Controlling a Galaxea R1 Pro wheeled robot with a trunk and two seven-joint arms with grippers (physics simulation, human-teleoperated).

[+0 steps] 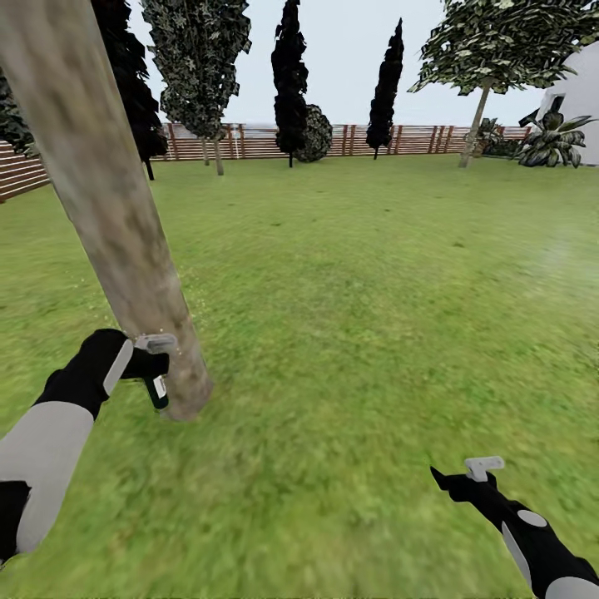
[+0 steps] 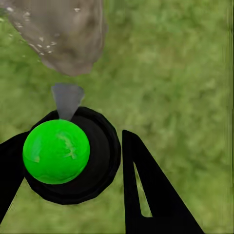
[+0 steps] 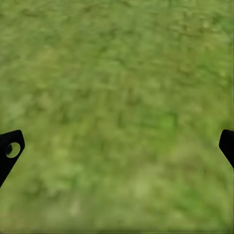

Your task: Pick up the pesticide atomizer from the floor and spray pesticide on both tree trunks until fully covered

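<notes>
Dark atomizer (image 1: 157,389) in left jaws, seemingly clamped.

Dark atomizer (image 1: 158,389) held low beside mottled trunk (image 1: 108,208).

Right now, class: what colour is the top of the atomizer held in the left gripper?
Bright green on the atomizer, clearest in the left wrist view.

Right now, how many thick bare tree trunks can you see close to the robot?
1. The thick mottled trunk stands at the left of the head view, right by the left hand, which holds the atomizer. A second one may be out of frame.
</notes>
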